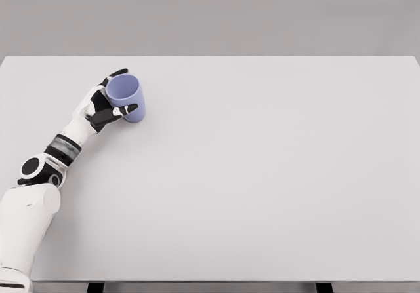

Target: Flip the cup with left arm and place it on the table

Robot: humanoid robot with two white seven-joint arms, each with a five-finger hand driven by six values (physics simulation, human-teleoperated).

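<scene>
From my head camera I've got the left robot hand [108,103] wrapped around the cup [127,97], so it's closed on it, not loose. The cup is a periwinkle blue one with no handle that I can see. A dark thumb crosses the front of the cup's wall, and other fingers curl around the far side behind the rim. The cup is tipped, with the opening facing up and a bit toward the camera, so I'm looking partly into it. I can't tell whether its base is touching the table [262,175] or just off it; there's a faint shadow right under it.

Relative to the cup, the arm runs down and left: white forearm, a grey band at the wrist, then the black-and-white elbow joint and the big white upper arm at the picture's lower left corner. The table is a plain pale grey slab that spreads out wide to the right of the cup and toward me.
</scene>
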